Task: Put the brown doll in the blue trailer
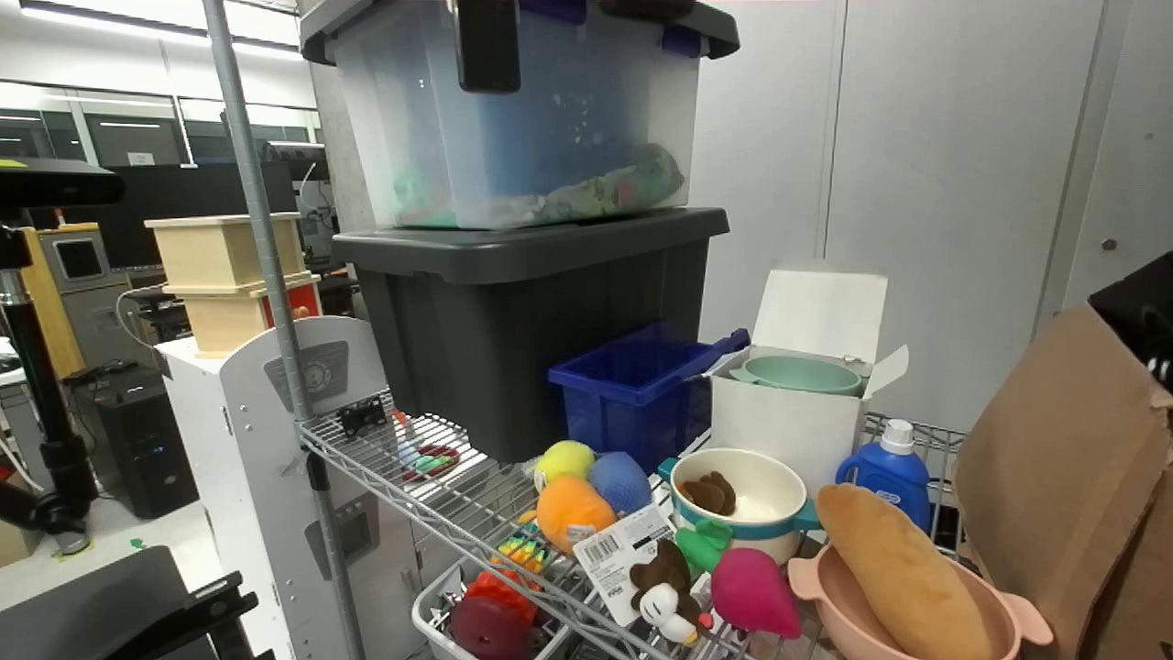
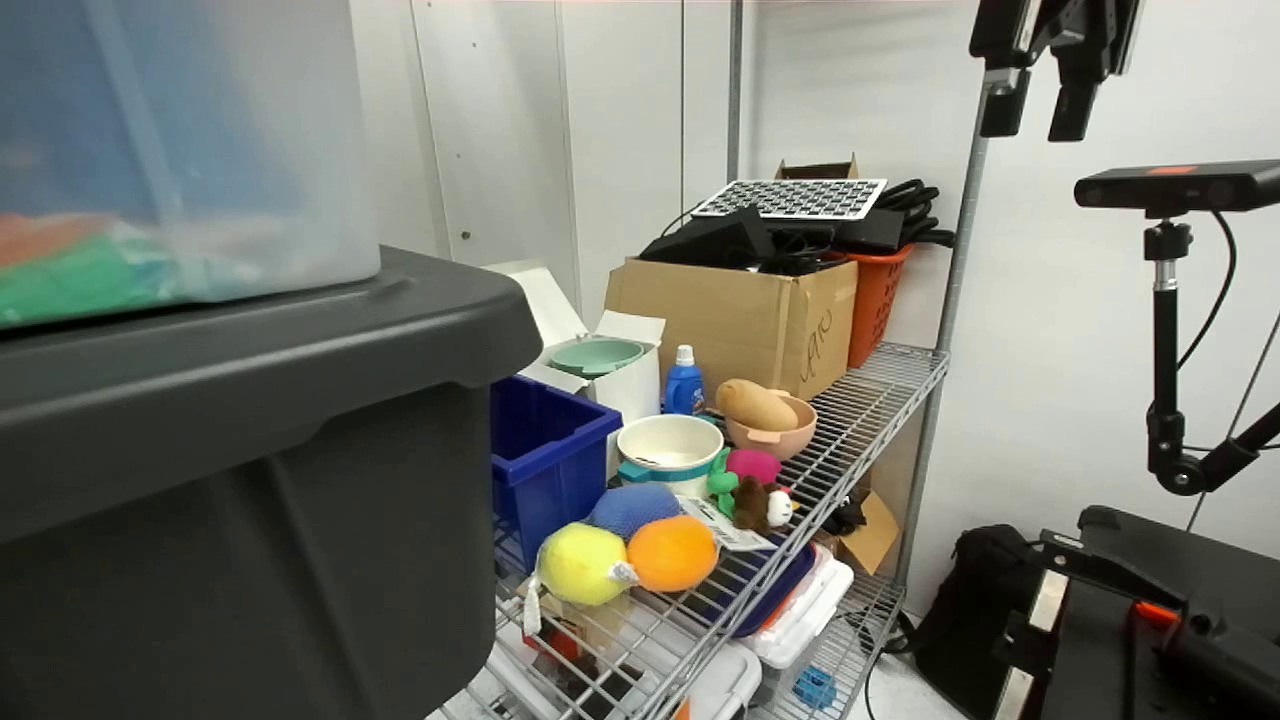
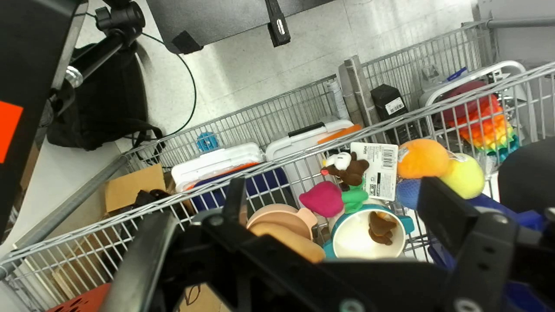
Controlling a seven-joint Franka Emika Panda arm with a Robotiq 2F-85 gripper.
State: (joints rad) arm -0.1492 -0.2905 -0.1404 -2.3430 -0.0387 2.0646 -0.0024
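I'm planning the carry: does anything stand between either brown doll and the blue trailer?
Yes. The wall of the white pot stands between the small brown doll inside it and the blue trailer. Between the brown-and-white doll outside and the trailer lies a round blue toy.

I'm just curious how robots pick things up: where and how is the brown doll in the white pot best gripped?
Probably around the middle of the doll, coming straight down from above. It lies inside the pot, whose wall blocks the sides while its top is open. It sits nearer one side, so one jaw of the open gripper may have little room.
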